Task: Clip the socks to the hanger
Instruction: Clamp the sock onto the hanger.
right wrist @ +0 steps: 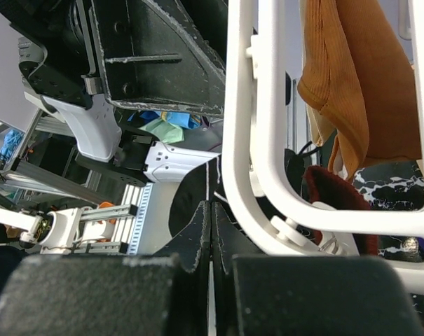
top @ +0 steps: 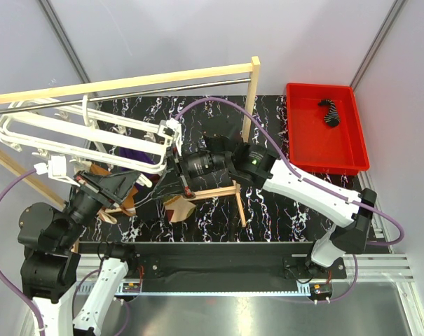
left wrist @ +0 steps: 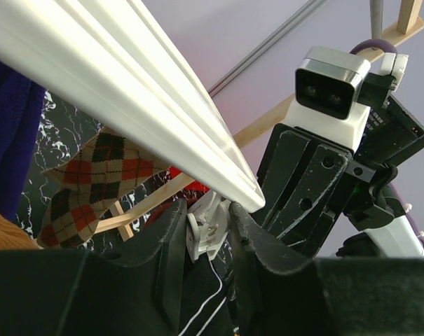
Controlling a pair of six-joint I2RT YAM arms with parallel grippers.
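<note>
Socks: black white-striped fabric sock [left wrist: 203,309] in red tray, two o'clock on table.
Hanger: big white plastic lattice rack [top: 78,133], ten o'clock.
Left gripper [left wrist: 206,215]: fingers part-open, pinching small white clip [left wrist: 202,234].
Right gripper [right wrist: 212,222]: fingers pressed together.

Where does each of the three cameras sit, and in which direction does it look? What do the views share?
Top external: above and behind the bases, looking down on table and hanger; left arm and right arm show.
Left wrist: looks roughly level along the left gripper, closed on a clip under the hanger.
Right wrist: looks roughly level past the shut right gripper through the hanger.
Shared: the hanger; each wrist view shows the other arm.
</note>
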